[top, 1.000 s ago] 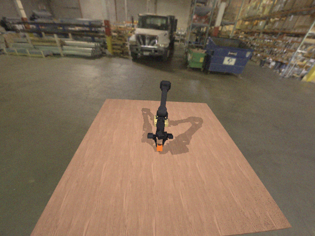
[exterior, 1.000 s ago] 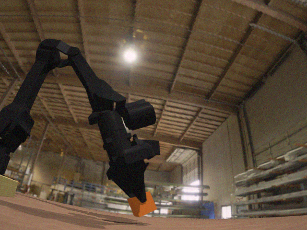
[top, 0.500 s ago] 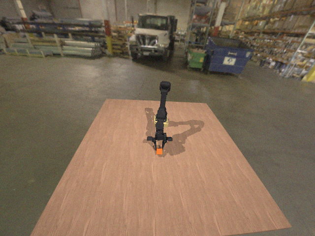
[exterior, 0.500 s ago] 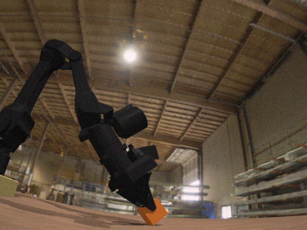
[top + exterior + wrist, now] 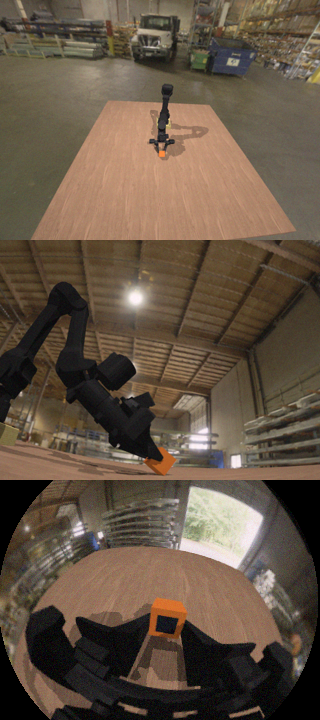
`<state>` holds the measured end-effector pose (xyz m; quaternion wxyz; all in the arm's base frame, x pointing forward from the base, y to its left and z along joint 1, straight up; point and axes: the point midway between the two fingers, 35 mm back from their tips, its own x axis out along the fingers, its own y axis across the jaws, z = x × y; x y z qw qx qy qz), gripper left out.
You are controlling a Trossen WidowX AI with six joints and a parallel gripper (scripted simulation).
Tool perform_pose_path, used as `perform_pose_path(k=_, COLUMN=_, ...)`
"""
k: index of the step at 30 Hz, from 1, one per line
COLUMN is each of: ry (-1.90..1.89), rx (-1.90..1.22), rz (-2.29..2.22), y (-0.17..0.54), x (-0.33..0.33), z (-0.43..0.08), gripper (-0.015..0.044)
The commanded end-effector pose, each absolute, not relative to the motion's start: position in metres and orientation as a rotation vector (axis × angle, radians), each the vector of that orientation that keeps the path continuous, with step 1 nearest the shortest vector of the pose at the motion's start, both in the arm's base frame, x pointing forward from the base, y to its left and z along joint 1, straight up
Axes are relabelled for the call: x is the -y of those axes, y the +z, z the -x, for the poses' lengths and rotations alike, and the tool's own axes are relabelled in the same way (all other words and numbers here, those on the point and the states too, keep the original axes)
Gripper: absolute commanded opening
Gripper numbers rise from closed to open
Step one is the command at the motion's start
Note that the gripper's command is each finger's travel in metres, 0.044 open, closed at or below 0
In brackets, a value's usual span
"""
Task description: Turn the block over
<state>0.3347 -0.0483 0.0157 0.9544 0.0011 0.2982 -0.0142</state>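
On the wooden table (image 5: 160,196) (image 5: 258,473) (image 5: 165,575), the tool (image 5: 161,152) (image 5: 158,459) (image 5: 166,618) grips the orange block (image 5: 161,153) (image 5: 166,464) (image 5: 169,605), well apart from the yellow base (image 5: 168,127) (image 5: 9,435).

The six-joint arm (image 5: 164,111) (image 5: 74,340) is bent at a raised elbow (image 5: 65,295), between the bench's side edges. The parallel-jaw gripper (image 5: 161,151) (image 5: 155,459) (image 5: 166,618) is slanted down toward the bench's near edge, its fingers closed on the block.
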Motion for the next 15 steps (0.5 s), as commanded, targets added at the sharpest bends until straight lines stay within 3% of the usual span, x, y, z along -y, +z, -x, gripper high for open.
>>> perform_pose_path(k=1, ry=-0.024, rx=-0.576, rz=-0.008, y=0.0115, x=0.0463, z=-0.3284, gripper=0.0)
perform_pose_path(k=15, ry=-0.022, rx=-0.49, rz=-0.004, y=0.0167, x=0.045, z=-0.3215, gripper=0.0)
